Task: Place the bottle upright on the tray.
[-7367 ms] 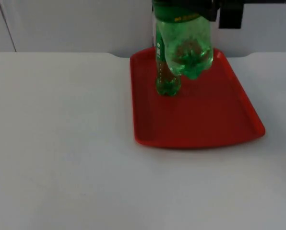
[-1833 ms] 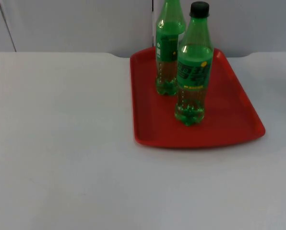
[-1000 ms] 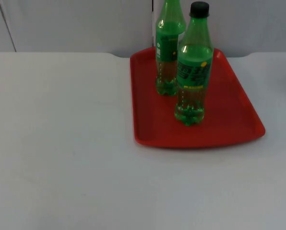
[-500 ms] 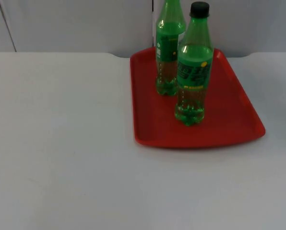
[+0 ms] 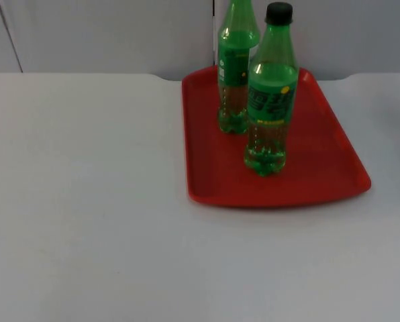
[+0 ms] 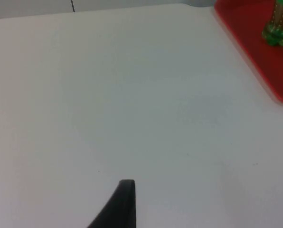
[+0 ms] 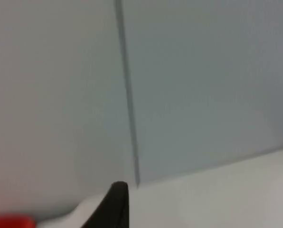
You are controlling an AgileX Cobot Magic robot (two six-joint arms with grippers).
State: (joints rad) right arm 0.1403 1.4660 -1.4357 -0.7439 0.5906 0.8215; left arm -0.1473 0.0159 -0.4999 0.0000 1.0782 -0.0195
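Bottle [image 5: 270, 94] with the black cap stands upright on the red tray [image 5: 321, 168], near the tray's middle and a little toward its front edge, so the placing looks done. A second green bottle [image 5: 235, 67] stands upright behind it, close to the tray's back left corner; the two are near each other but apart at their bases.

Risk from here is mostly a knock. Both bottles are tall and narrow-footed, and any sweep of an arm low over the tray could tip one into the other, and a nudge to the tray's rim could set them rocking. The tray itself sits at the back of the surface [image 5: 86, 201], hard by the grey wall.

Left claw [image 6: 125, 197] hangs over bare surface well to the left of the tray, with one black fingertip visible; whether it is spread or pressed together I cannot tell. Right claw [image 7: 115, 202] faces the partition wall, away from the bottles, and its state too cannot be told.

Labels: each bottle wears a green wrap, with dark lettering and a yellow dot on the nearer one, possibly a lemon-lime soda, but no word can be read.
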